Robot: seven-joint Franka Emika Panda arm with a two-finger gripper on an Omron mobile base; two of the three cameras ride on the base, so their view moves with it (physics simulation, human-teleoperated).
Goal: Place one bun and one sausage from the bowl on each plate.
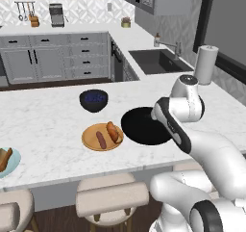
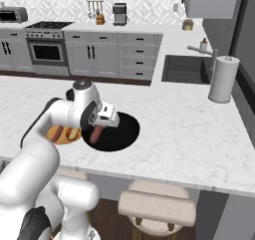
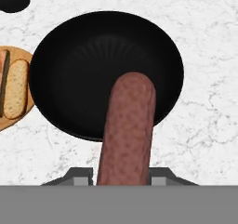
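My gripper (image 2: 98, 127) is shut on a reddish-brown sausage (image 3: 126, 130) that hangs just above the near rim of the wide black bowl (image 3: 83, 65), also seen as the bowl (image 1: 139, 130). The bowl's inside looks bare. Left of it lies the orange-brown plate (image 1: 91, 142), carrying a sausage (image 1: 101, 139) and a bun (image 1: 114, 131). The pale blue-green plate (image 1: 14, 167) sits at the left edge of the left base view with a brown bun (image 1: 5, 159) on it. In the left base view my arm hides the gripper.
A smaller dark blue bowl (image 1: 93, 100) stands behind the orange-brown plate. A paper towel roll (image 2: 222, 79) and a sink (image 2: 185, 68) are at the back right. Stools (image 1: 113, 193) stand below the counter's front edge.
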